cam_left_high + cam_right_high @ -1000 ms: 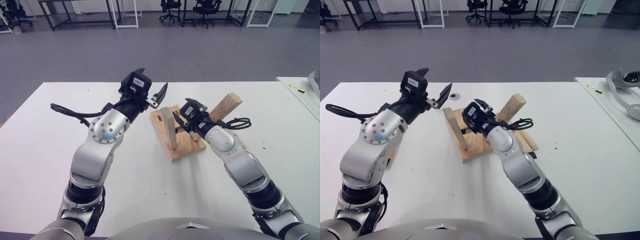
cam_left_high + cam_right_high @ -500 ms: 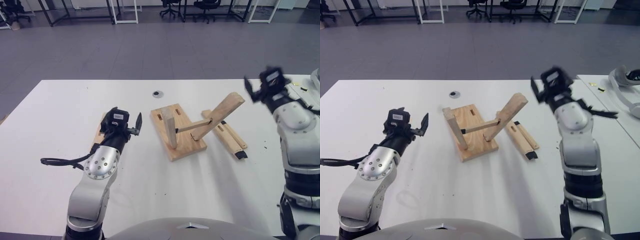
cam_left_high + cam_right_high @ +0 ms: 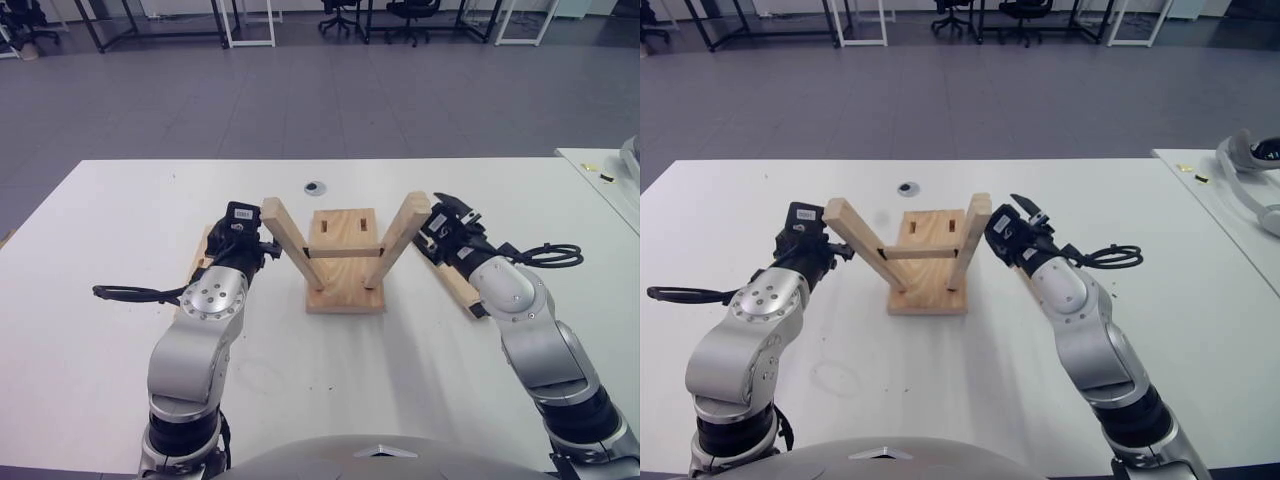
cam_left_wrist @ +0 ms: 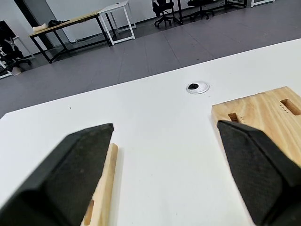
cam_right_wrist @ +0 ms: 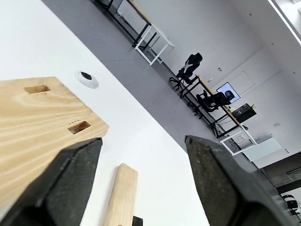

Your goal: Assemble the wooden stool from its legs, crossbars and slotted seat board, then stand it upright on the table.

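Wood seat board (image 3: pixel 345 226) lies flat at the centre of the white table (image 3: pixel 110 310), slots up. 2 legs stand in it, splayed outward: the left leg (image 3: pixel 290 245) leans toward 10 o'clock, the right leg (image 3: pixel 397 240) toward 2 o'clock. 1 crossbar (image 3: pixel 345 252) bridges them low down. A grommet (image 3: pixel 316 187) sits at 12 o'clock of the board.

Left gripper (image 4: pixel 165 127) is at 9 o'clock of the board, just beside the left leg, claw wide and holding nothing. Right gripper (image 5: pixel 143 140) is at 3 o'clock, near the right leg, claw also wide and empty.

1 spare leg (image 3: pixel 203 255) lies flat at 9 o'clock under the left arm. Another spare leg (image 3: pixel 462 290) lies at 3 o'clock under the right arm.

Step, as I judge it: about halfway, 1 leg pair is in and both claws are free of it. The splay suggests the legs sit loosely, so they may need pressing square. Next move calls for a claw to drop onto a flat spare leg, close across its narrow sides, tip it up and line its end with an open slot.
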